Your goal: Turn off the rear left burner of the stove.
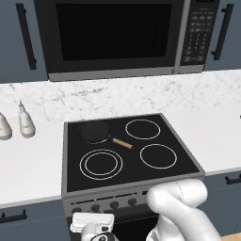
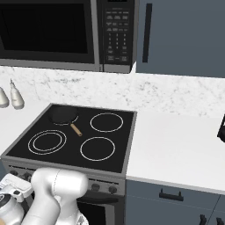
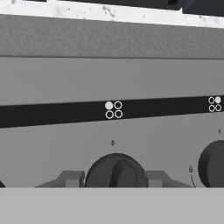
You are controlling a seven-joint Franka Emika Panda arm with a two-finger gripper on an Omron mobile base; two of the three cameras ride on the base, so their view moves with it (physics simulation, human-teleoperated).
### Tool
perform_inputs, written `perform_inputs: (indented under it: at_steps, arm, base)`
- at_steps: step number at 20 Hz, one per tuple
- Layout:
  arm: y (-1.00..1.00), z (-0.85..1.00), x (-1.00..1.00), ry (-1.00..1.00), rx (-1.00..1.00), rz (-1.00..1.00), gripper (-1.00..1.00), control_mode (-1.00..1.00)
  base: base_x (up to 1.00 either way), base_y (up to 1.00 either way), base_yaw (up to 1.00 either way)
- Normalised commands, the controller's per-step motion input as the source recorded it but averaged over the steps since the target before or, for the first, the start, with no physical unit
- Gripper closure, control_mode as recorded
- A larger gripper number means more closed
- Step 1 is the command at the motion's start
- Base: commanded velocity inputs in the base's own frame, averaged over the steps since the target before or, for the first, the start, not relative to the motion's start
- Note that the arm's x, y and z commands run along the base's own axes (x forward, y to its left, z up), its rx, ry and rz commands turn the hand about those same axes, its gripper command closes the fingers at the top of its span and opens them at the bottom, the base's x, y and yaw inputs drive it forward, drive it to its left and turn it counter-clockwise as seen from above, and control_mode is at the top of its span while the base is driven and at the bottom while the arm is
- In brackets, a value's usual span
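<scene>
So the tool [image 3: 113, 178] sat right in front of the stove's [image 1: 136, 180] knob [image 3: 114, 171], fingers [image 3: 70, 178] closed on either side of it, gripping. Marker above has its top-left dot filled, matching the rear left burner [image 1: 94, 132] under the skillet [image 1: 96, 132], far back-left of the glass.

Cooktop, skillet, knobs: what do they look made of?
Cooktop: glossy black glass, going by the flat surface with white printed rings; frame looks grey brushed steel.
Skillet: dark matte metal, perhaps cast iron; tan handle reads as wood.
Knobs: dark matte, plastic or coated metal, can't tell which; they sit on a grey panel that looks like metal.
</scene>
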Motion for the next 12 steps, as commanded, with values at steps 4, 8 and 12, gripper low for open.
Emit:
perform_inputs:
  at_steps: [4, 8, 12]
  arm:
    - [-0.28, -0.06, 0.00, 0.00, 0.43, -0.04, 1.00, -1.00]
    - [-0.42, -0.17, 0.00, -0.02, 0.55, -0.01, 1.00, -1.00]
    - [-0.30, -0.26, 0.00, 0.00, 0.59, -0.01, 1.00, -1.00]
  base:
    - [0.00, 0.00, 0.00]
    - [0.00, 0.00, 0.00]
    - [0.00, 0.00, 0.00]
